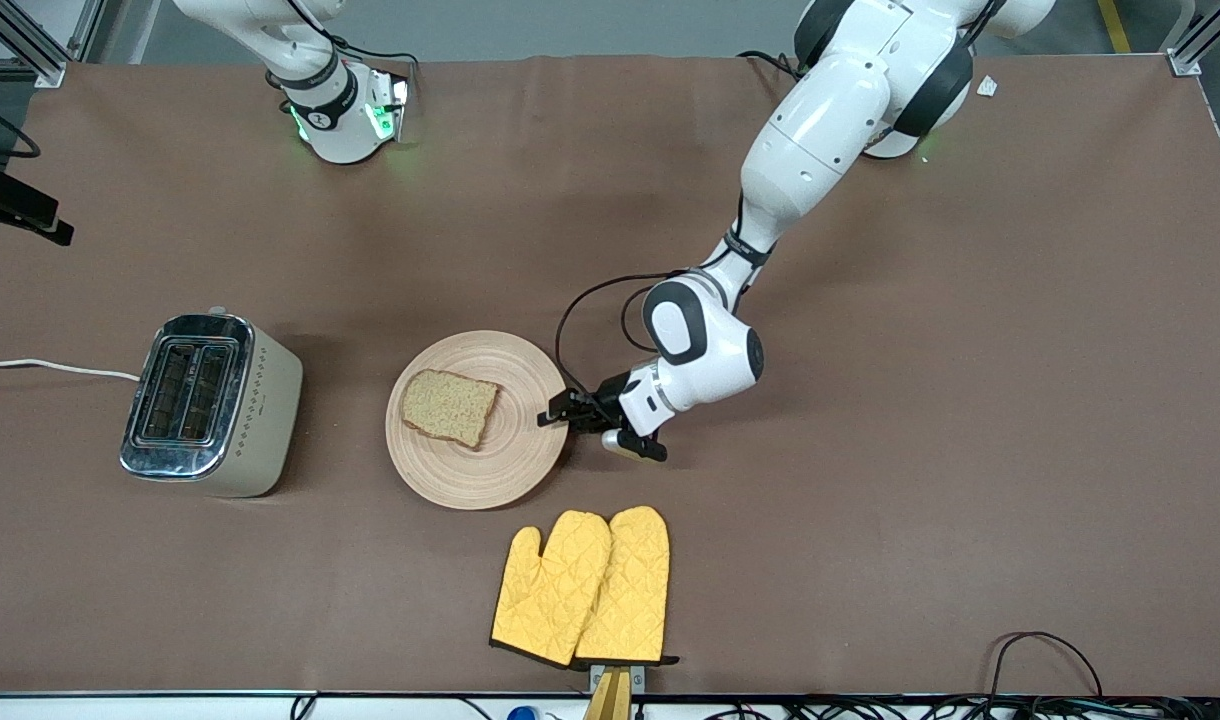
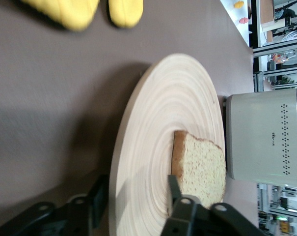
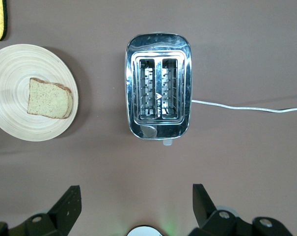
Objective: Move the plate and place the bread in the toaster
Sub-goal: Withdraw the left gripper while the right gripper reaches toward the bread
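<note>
The round beige plate (image 1: pixel 515 465) lies mid-table with the brown bread slice (image 1: pixel 449 407) on it. My left gripper (image 1: pixel 562 412) is at the plate's rim on the side toward the left arm's end. In the left wrist view its fingers (image 2: pixel 174 191) are opening at the rim (image 2: pixel 138 147), one pad over the top surface close to the bread (image 2: pixel 202 167), the other beyond the outer edge. The chrome-topped toaster (image 1: pixel 210 403) stands toward the right arm's end, slots up and empty (image 3: pixel 158 88). My right gripper (image 3: pixel 137 201) is open and empty, high over the table beside the toaster.
Two yellow oven mitts (image 1: pixel 585 588) lie nearer the front camera than the plate. The toaster's white cord (image 1: pixel 50 366) runs off the table's end. The plate (image 3: pixel 15 118) and bread (image 3: pixel 50 98) also show in the right wrist view.
</note>
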Controlling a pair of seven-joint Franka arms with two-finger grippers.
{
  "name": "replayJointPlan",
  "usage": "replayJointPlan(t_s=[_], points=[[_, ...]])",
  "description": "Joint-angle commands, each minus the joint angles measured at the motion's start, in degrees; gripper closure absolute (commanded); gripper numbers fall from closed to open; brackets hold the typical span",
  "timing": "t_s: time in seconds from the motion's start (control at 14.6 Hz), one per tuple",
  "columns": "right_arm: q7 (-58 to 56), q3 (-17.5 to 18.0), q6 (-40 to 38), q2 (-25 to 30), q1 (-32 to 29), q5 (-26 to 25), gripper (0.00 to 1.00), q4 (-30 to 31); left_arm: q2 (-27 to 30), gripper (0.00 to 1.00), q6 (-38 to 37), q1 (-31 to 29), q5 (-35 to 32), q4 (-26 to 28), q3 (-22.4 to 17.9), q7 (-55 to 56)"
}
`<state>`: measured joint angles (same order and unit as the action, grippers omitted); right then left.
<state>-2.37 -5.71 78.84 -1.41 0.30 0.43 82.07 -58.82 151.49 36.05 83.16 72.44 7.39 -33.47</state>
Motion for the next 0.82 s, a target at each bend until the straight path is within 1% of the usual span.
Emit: replayJointPlan(t_s=[0.0,0.14,0.27,0.48,0.62,0.75], points=[[0.44,0.35,3.93,0.44,1.02,0.98,0.0,4.75,5.46,0.0,-0.66,-3.96,-6.23,5.93,0.0,2.43],[1.14,0.26,7.89,0.62,0.85,3.6,0.0,9.23,8.27,0.0,-3.81,-7.04,-12.46,8.67,0.0,4.71],[2.28,0.26,11.32,0.71,1.11,3.79,0.0,12.22,11.0,0.0,-8.29,-10.99,-21.41,9.99,0.0,8.75],[5.26,0.35,17.03,0.71,3.04,3.97,0.0,16.62,15.65,0.0,-18.47,-18.27,-38.8,10.18,0.0,15.95],[7.98,0.35,21.16,0.71,5.23,4.58,0.0,19.78,18.73,0.0,-22.97,-21.71,-50.32,10.0,0.0,18.34],[11.67,0.26,24.5,0.71,8.12,4.58,0.0,22.42,21.89,0.0,-27.36,-24.97,-58.78,9.91,0.08,18.35]])
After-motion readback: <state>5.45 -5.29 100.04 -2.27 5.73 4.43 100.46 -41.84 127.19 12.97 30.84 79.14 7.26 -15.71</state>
